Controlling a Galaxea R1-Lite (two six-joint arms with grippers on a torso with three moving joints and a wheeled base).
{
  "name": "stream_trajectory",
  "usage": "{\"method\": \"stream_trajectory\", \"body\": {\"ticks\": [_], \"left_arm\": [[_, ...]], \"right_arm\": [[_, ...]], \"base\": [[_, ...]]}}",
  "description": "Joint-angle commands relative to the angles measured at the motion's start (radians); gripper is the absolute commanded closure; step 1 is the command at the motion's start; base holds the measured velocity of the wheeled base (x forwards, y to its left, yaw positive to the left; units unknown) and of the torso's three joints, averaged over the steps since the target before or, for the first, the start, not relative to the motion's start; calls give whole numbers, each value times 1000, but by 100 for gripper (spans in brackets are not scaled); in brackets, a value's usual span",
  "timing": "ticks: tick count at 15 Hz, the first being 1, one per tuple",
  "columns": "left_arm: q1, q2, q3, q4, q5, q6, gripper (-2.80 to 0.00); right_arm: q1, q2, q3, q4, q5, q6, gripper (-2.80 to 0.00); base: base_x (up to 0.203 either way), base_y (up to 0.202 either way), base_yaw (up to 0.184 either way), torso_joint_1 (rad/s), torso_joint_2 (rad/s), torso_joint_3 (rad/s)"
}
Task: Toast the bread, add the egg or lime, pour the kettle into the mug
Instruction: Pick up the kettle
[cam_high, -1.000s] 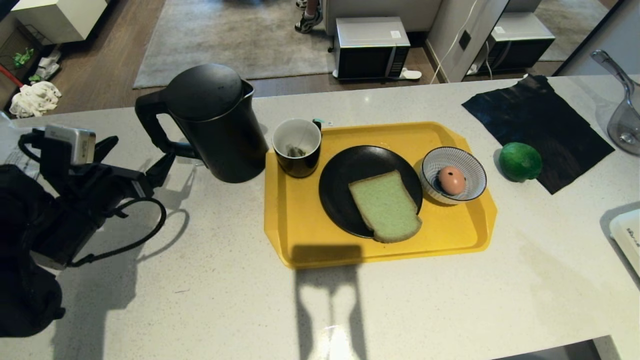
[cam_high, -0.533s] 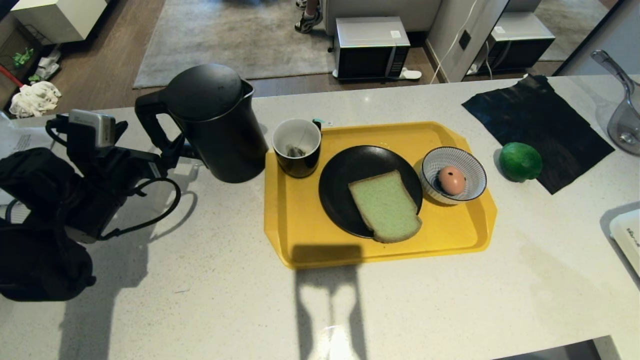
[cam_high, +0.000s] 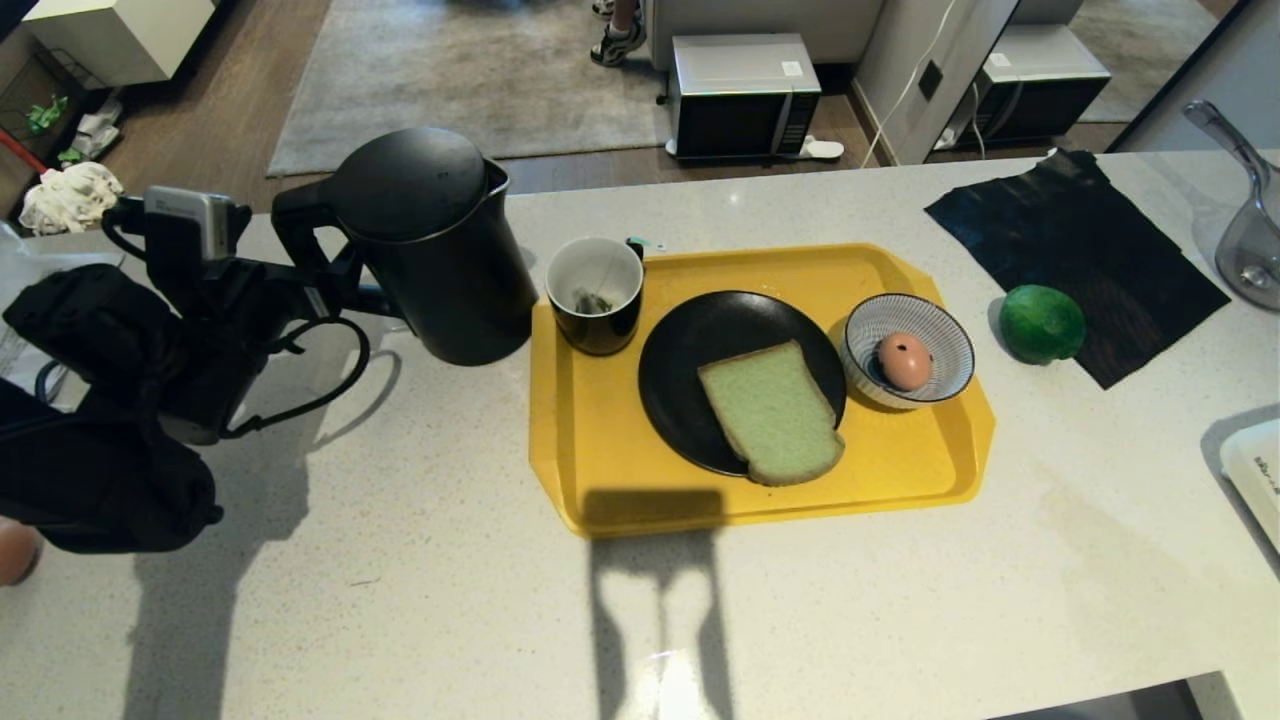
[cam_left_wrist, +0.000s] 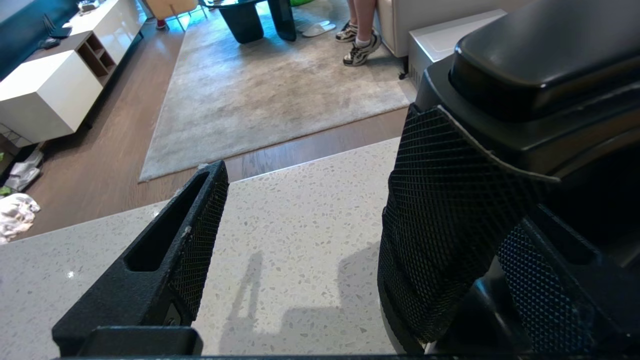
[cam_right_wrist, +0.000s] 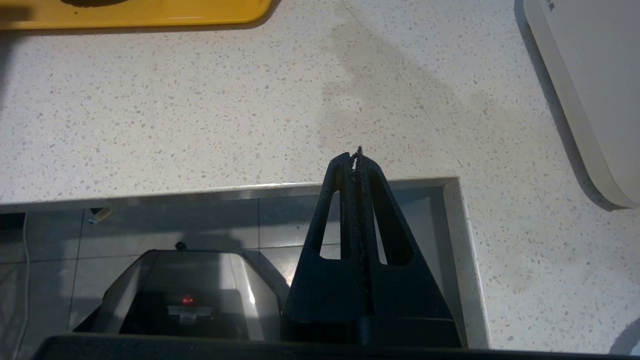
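From the head view, our left pincer (cam_high: 335, 285) stands wide around the kettle (cam_high: 430, 245) handle; the mug (cam_high: 594, 293) waits beyond. Left wrist view: one pad (cam_left_wrist: 200, 240) flanks the handle, not yet clamped. We judge closing comes next. Right pincer (cam_right_wrist: 356, 156) rests pinched together.

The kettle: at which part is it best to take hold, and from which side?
Probably by the loop handle of the kettle. It sticks out toward the robot's left, away from the mug, and the open left hand is already there.
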Motion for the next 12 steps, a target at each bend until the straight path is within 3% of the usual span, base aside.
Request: {"method": "stream_trajectory", "body": {"ticks": [1, 12], "left_arm": [[-5, 6, -5, -8, -2, 2, -280], [-13, 38, -58, -8, -3, 1, -280]], "right_arm": [[0, 0, 0, 0, 0, 0, 0], [0, 1, 0, 0, 0, 0, 0]], "base": [[0, 0, 0, 0, 0, 0], [0, 0, 0, 0, 0, 0]]}}
